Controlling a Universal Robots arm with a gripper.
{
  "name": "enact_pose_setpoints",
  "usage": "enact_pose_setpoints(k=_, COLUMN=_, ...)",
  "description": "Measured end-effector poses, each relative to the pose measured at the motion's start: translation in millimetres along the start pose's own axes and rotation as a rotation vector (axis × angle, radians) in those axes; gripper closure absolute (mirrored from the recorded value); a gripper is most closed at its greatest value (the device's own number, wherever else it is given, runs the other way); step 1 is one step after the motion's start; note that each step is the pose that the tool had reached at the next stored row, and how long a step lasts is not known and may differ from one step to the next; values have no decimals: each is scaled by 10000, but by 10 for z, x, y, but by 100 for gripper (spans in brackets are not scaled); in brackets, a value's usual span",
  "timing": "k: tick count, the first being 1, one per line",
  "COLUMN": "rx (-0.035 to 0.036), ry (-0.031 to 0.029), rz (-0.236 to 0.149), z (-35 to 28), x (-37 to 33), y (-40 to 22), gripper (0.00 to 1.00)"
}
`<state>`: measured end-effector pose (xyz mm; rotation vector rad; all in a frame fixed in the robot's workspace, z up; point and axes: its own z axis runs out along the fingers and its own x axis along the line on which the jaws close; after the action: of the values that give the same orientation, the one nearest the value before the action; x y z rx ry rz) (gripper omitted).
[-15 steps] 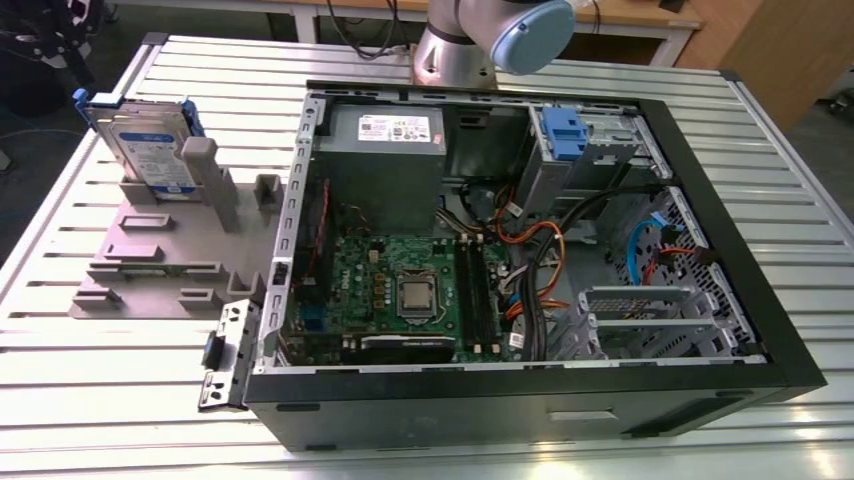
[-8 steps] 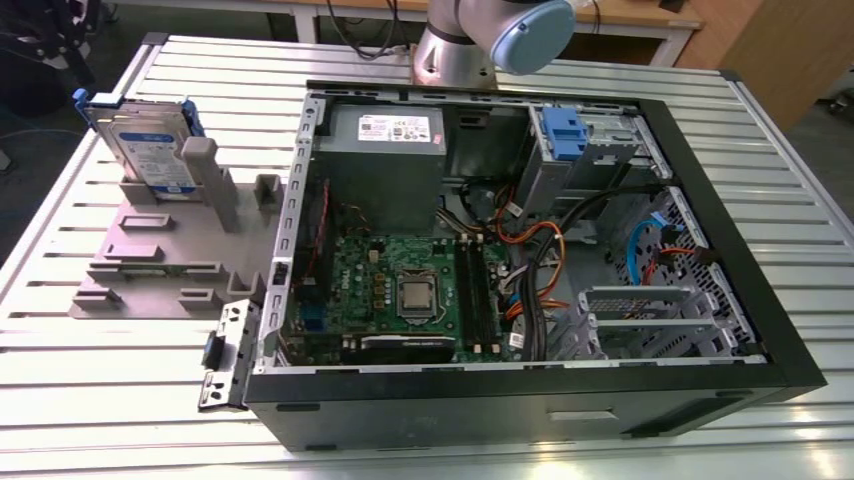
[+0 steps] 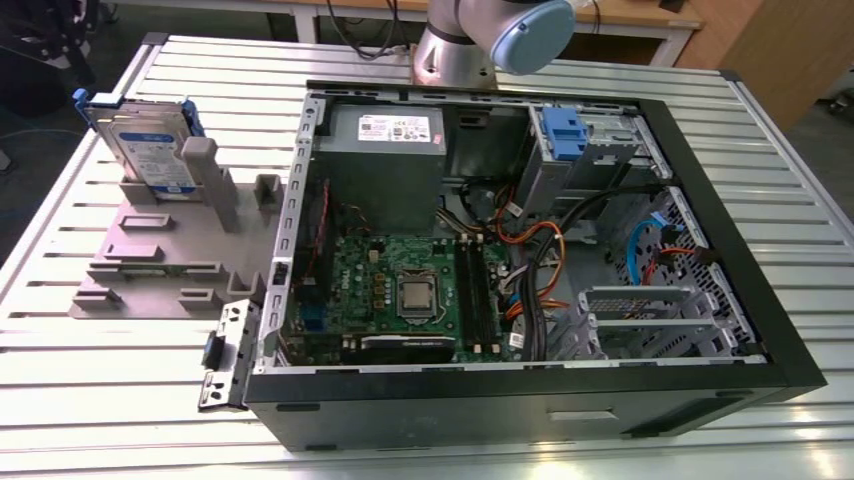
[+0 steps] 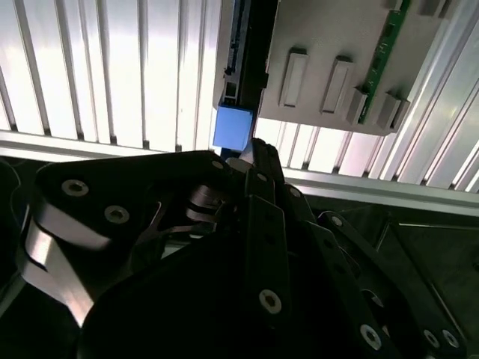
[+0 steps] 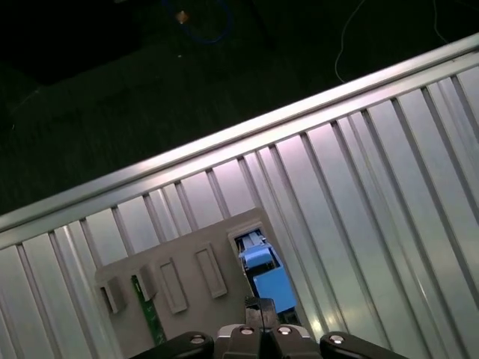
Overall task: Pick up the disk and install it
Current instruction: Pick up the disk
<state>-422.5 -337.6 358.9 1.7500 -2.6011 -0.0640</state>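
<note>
The disk stands on edge in the grey fixture (beside the open computer case). The gripper, fingertips pressed together, hangs over the disk's blue rail.

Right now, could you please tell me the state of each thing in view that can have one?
computer case, lying on its side, side panel off, inside exposed.
grey holder, lying flat beside the computer case, at the exterior view's left.
disk, standing on edge in the grey holder, outside the computer case, not gripped.
gripper, above the disk, not touching it.
</note>
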Motion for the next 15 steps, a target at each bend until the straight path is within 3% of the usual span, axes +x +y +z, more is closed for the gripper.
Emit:
enact_pose_setpoints(k=3, rx=-4, ry=-30, rz=-117, z=1, x=-1, y=0, gripper=89)
enact_pose_setpoints(k=15, rx=-42, ry=41, rz=-2062, z=10, x=-1, y=-2, gripper=89)
